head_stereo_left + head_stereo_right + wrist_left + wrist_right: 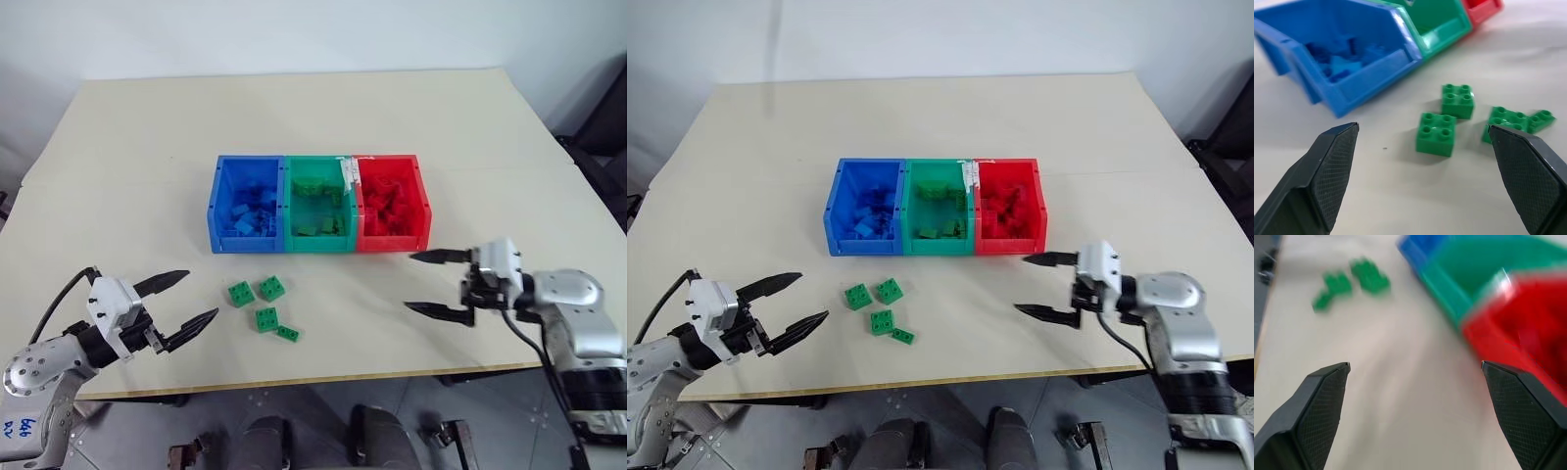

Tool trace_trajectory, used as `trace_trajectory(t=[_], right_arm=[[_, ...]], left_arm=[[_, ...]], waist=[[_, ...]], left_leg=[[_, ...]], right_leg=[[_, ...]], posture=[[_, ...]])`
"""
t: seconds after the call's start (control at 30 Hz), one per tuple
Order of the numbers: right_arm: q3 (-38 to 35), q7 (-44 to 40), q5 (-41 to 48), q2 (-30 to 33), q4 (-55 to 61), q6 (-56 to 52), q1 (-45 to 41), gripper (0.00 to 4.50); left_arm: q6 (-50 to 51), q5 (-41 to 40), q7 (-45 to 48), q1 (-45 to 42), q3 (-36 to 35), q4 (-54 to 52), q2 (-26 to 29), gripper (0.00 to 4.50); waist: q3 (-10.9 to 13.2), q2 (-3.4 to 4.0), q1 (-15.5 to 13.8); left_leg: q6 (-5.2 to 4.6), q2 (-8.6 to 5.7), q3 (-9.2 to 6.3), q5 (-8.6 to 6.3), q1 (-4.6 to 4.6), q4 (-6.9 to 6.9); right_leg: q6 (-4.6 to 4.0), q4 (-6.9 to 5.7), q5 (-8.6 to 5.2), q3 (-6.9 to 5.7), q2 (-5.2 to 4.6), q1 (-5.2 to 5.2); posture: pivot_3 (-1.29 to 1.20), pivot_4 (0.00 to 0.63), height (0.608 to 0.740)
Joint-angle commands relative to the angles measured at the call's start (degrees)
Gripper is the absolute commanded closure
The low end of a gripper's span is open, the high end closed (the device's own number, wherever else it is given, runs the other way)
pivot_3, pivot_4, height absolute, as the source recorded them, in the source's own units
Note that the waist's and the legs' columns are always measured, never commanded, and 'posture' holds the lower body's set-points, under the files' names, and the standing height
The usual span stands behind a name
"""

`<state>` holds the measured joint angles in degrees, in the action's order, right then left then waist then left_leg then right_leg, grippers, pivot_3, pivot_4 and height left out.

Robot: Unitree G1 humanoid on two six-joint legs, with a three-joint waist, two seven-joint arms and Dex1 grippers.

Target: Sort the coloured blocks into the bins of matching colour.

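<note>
Left eye view: four green blocks [263,302] lie on the counter [137,176] just before the bins [317,242]; both grippers' jaws spread, empty; left gripper [180,304], nearest, should straddle one block squarely.

- Three joined open-topped bins stand in a row on the table: the blue bin [247,204] on the robot's left, the green bin [318,204] in the middle, the red bin [390,202] on the right; each holds small bricks of its own colour
- Four green blocks lie loose on the table just in front of the blue and green bins, studs up; two square ones [241,293] [272,288] side by side; a third [265,319] nearer the robot, touching a smaller one [288,334]
</note>
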<state>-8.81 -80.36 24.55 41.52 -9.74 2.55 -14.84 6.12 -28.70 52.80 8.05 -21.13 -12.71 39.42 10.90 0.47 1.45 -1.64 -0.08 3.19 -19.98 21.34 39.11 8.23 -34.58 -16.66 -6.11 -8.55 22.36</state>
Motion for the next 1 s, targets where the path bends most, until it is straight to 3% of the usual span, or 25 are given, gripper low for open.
trace_trajectory(t=[0.03,0.17,0.33,0.5,0.83,1.0], right_arm=[[-2.8,-0.5,1.5,1.1,2.0,3.0,3.3,0.02],[-3.3,2.4,1.5,0.6,4.9,3.3,5.2,0.02],[-2.2,2.9,3.5,1.7,11.5,-1.1,8.6,0.02],[-2.5,4.3,4.6,1.8,17.0,-3.2,12.1,0.02],[-3.9,9.6,6.1,1.7,26.3,-6.9,18.2,0.02],[-3.9,10.8,6.5,1.7,28.0,-8.1,18.6,0.0]], left_arm=[[-2.0,1.1,3.7,-2.6,1.5,0.9,2.5,0.0],[-1.0,0.9,8.7,-6.4,6.4,-2.1,5.5,0.0],[1.0,6.1,15.5,-16.3,19.4,-4.4,9.8,0.0],[4.5,15.0,16.8,-27.3,33.2,-3.4,7.8,0.0],[7.6,29.6,17.2,-37.4,46.9,1.6,4.8,0.0],[8.5,31.0,18.8,-38.8,48.6,2.1,4.9,1.53]], waist=[[0.0,0.0,0.1],[0.0,0.01,0.0],[0.0,0.02,-1.3],[0.0,0.03,-2.6],[0.0,0.01,-2.9],[0.0,0.02,-3.0]], left_leg=[[0.01,0.05,0.06,0.01,-0.03,0.0],[0.02,0.08,0.22,0.01,-0.12,0.0],[0.03,0.07,0.2,0.01,-0.12,0.05],[0.01,-0.09,0.28,0.01,-0.09,0.08],[0.01,-0.16,0.53,0.02,-0.06,0.13],[0.0,-0.14,0.46,0.02,-0.11,0.17]], right_leg=[[0.0,-0.01,0.0,0.0,0.01,0.0],[0.0,-0.04,0.0,0.08,-0.01,0.0],[0.01,-0.07,0.01,0.12,-0.02,0.01],[0.04,-0.07,0.02,0.13,0.0,0.01],[0.05,-0.06,0.03,0.13,0.09,0.03],[0.05,-0.08,0.03,0.14,0.08,-0.02]], posture=[[0.0,0.15,0.74],[0.0,0.15,0.74],[0.0,0.15,0.74],[0.0,0.15,0.74],[0.0,0.15,0.74],[0.0,0.15,0.74]])
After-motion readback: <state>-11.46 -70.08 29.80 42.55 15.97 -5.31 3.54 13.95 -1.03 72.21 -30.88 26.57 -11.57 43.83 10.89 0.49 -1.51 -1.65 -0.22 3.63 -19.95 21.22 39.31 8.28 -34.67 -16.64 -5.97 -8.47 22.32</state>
